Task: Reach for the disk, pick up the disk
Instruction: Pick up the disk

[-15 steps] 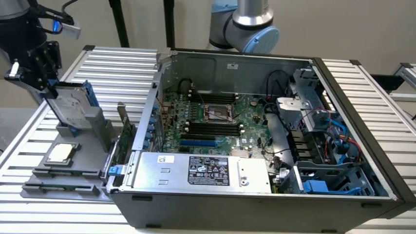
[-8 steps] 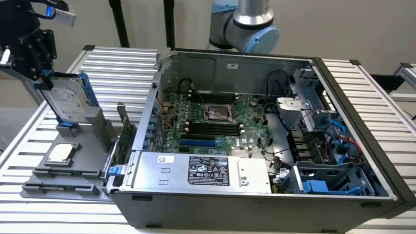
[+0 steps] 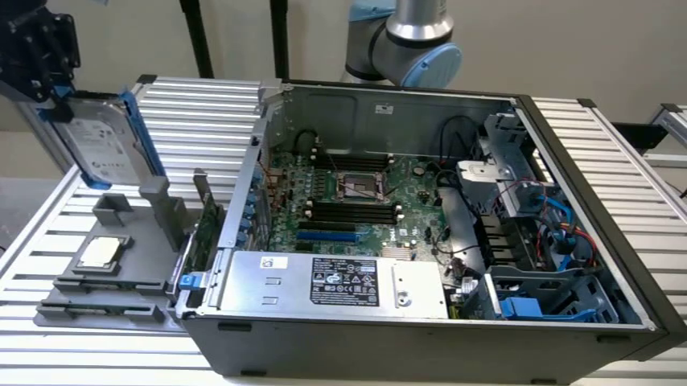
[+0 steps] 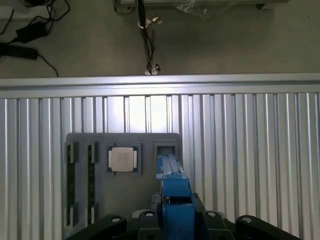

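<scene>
Silver-grey disk (image 3: 99, 149) (blue-framed), upright, aloft, exterior view's left

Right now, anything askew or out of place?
The disk hangs tilted in the tool, above the grey tray and not seated in it. Nothing looks spilled or damaged.

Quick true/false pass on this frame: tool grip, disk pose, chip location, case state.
1. The tool is shut on the rectangular silver-grey metal disk in its bright blue plastic carrier. True.
2. The disk lies flat inside the computer case. False: it is held upright outside the black metal computer case, over the grey plastic tray at the exterior view's left.
3. The small square silver chip sits in the grey plastic tray. True.
4. The computer case is closed. False: it is open, with the green motherboard exposed.
</scene>
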`<action>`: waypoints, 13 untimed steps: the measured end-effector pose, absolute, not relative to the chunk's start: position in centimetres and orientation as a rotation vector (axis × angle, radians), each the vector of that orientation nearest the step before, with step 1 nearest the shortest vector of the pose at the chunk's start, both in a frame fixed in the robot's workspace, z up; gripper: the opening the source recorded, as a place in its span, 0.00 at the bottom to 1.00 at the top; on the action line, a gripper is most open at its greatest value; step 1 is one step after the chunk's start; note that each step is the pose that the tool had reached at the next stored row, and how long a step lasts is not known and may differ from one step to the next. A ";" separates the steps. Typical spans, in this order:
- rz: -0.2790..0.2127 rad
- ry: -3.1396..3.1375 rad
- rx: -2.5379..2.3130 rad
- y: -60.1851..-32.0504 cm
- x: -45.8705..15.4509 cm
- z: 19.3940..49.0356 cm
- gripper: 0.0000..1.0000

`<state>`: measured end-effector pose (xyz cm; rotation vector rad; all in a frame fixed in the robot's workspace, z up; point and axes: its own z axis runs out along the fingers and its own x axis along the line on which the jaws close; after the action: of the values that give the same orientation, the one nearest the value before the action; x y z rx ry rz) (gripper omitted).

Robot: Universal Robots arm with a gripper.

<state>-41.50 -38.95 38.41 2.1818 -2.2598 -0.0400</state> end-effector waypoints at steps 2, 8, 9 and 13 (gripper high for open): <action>-0.040 -2.259 2.182 -39.0 -41.3 39.3 0.33; -0.042 -2.256 2.187 -39.0 -40.3 42.1 0.33; -0.045 -2.257 2.189 -39.0 -40.0 42.5 0.33; -0.055 -2.259 2.195 -39.0 -38.3 44.2 0.33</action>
<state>-38.29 -39.02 44.21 2.1954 -2.2590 -0.0554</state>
